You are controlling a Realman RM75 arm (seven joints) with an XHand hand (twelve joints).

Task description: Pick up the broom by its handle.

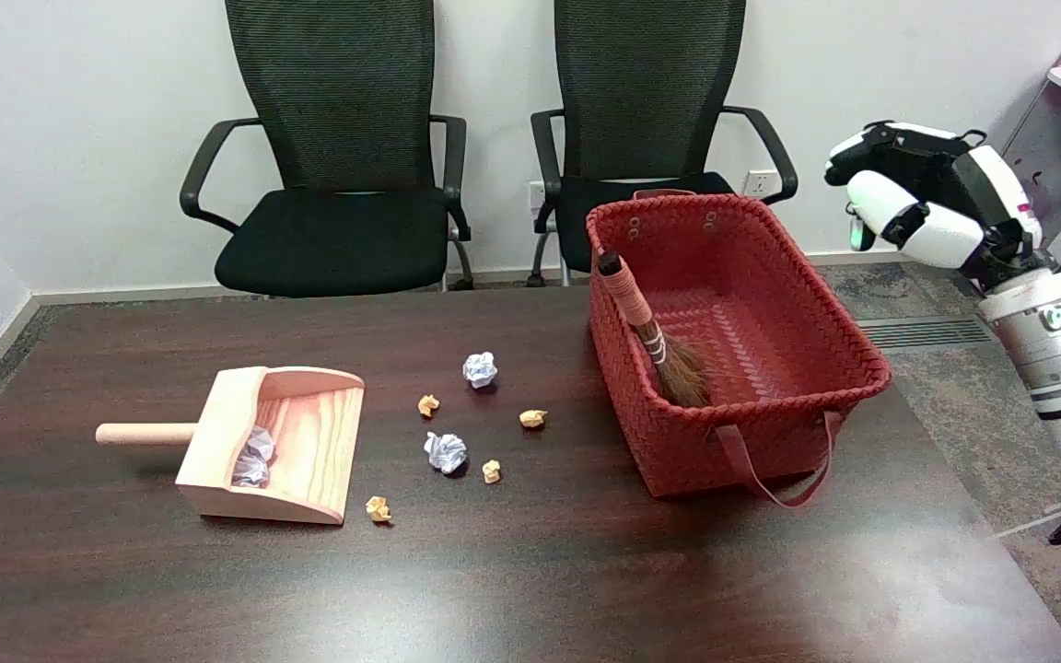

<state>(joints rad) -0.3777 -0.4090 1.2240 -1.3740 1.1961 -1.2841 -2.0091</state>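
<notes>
Nothing grabbed yet: the black-and-white right hand [917, 198] hangs empty with fingers loosely curled, at 3 o'clock of the small brown straw broom [655, 341] leaning untouched in the red woven basket [825, 304].

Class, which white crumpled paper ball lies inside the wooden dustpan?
The white ball against the dustpan's back wall; the two others lie on the bare table.

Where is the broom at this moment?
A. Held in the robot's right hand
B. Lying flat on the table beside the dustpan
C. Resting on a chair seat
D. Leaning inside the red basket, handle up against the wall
D: the broom stands tilted in the red basket, bristles down on its floor and handle against the left wall, while the right hand hangs apart from it in the air, holding nothing.
</notes>
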